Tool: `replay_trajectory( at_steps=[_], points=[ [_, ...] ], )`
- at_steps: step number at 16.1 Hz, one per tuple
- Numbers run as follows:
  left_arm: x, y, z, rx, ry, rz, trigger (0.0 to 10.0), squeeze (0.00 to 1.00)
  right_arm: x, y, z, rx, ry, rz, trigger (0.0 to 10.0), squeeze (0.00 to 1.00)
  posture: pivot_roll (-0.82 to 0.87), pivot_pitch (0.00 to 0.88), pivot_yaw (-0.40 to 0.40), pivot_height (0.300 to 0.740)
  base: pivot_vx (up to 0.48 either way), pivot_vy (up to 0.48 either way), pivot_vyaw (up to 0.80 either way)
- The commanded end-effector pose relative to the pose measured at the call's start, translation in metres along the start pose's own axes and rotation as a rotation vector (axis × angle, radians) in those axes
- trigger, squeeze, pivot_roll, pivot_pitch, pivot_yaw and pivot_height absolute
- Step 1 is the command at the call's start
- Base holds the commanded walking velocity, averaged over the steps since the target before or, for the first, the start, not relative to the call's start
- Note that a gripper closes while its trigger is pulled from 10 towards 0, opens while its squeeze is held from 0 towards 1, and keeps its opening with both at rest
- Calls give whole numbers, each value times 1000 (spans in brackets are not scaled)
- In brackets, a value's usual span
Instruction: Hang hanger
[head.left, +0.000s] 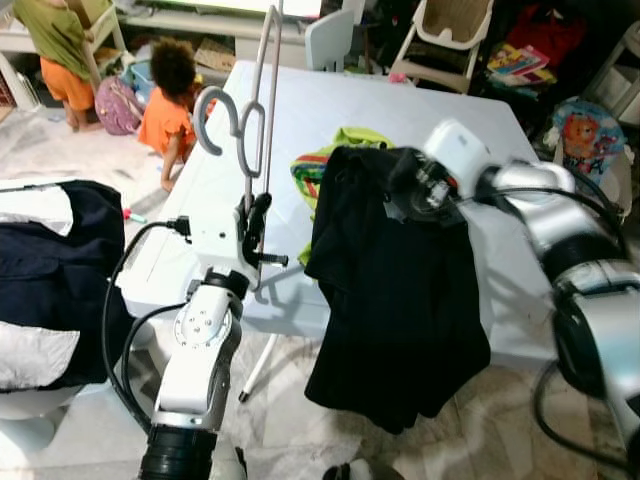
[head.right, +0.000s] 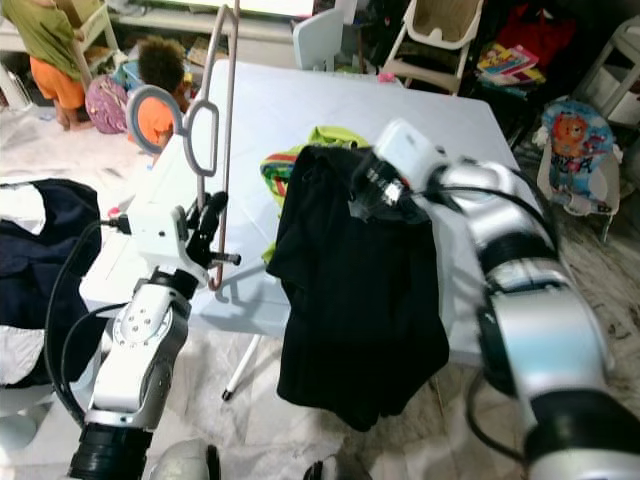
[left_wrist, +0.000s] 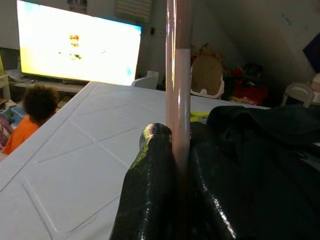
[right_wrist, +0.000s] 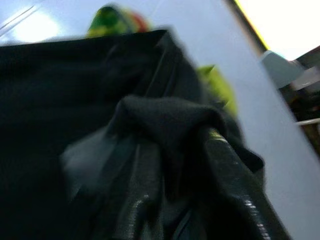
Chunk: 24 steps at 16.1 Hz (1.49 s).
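The hanger (head.left: 262, 120) stands upright above the near left corner of the white desk (head.left: 380, 110), its grey hook (head.left: 215, 120) turned to the left. A black garment (head.left: 395, 290) hangs over the near edge of the desk. The right tool (right_wrist: 175, 165) is closed on a fold of this garment. The left tool (left_wrist: 175, 170) is closed around the hanger's thin rod.
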<state>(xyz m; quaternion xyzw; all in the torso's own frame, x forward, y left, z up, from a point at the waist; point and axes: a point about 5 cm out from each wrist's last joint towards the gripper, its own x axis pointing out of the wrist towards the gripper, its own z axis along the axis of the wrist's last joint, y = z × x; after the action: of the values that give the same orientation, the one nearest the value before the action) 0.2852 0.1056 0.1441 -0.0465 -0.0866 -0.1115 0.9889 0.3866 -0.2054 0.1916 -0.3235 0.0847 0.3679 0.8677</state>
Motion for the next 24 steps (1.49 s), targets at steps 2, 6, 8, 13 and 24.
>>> replay_trajectory(
  at_steps=[2, 6, 8, 13, 24],
  points=[
    [1, -6, -8, -12, 48, -42, 10000, 0, -9, 3, -9, 181, -66, 73, 10000, 1000, -19, 0, -72, 740, 0, 0, 0],
    [4, -8, -8, -13, 56, -73, 10000, 0, -12, 25, -20, 416, -215, 125, 10000, 1000, -10, 0, -51, 740, 0, 0, 0],
    [3, -6, -8, -3, 63, -89, 10000, 0, -22, 40, -28, 400, -190, 209, 10000, 1000, -4, 0, -42, 740, 0, 0, 0],
    [2, -3, -8, 6, 75, -103, 10000, 0, -60, 27, -23, 405, -197, 225, 10000, 1000, 5, 0, -30, 740, 0, 0, 0],
    [-1, -4, -10, 14, 101, -138, 10000, 0, -105, 118, -56, 466, 101, 472, 10000, 686, -3, 0, -15, 740, 0, 0, 0]
  ],
)
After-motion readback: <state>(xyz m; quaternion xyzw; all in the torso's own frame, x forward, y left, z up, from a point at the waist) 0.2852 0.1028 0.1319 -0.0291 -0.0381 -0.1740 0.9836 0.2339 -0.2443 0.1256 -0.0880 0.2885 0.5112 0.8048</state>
